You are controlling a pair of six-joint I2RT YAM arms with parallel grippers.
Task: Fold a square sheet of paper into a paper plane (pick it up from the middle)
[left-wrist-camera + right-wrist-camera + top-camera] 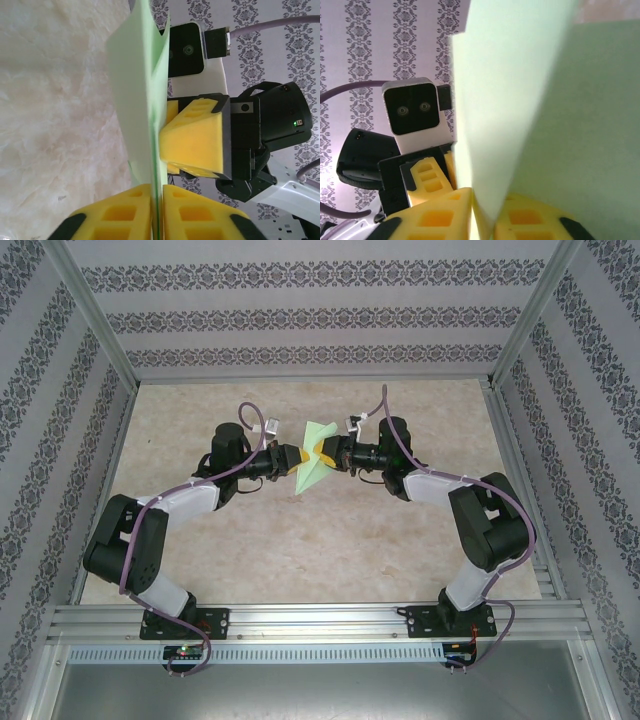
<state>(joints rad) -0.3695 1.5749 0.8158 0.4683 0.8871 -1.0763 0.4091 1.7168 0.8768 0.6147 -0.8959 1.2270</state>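
Note:
The pale green paper plane (pixel 316 460) hangs in the air over the middle of the table, folded to a pointed shape with its tip toward the near side. My left gripper (pixel 298 456) is shut on it from the left and my right gripper (pixel 331 453) is slightly open around it from the right. In the left wrist view the folded paper (pixel 135 100) stands edge-on, pinched at my left gripper (pixel 156 212), and the right gripper's yellow fingers (pixel 192 142) press on it from the far side. In the right wrist view the paper (pixel 520 100) rises from my slightly open right gripper (pixel 482 220).
The beige table top (pixel 300 550) lies below both arms, framed by aluminium rails (pixel 320 620) at the near edge and patterned walls (pixel 300 320) around. The left wrist's camera housing (pixel 412 115) faces the right wrist closely.

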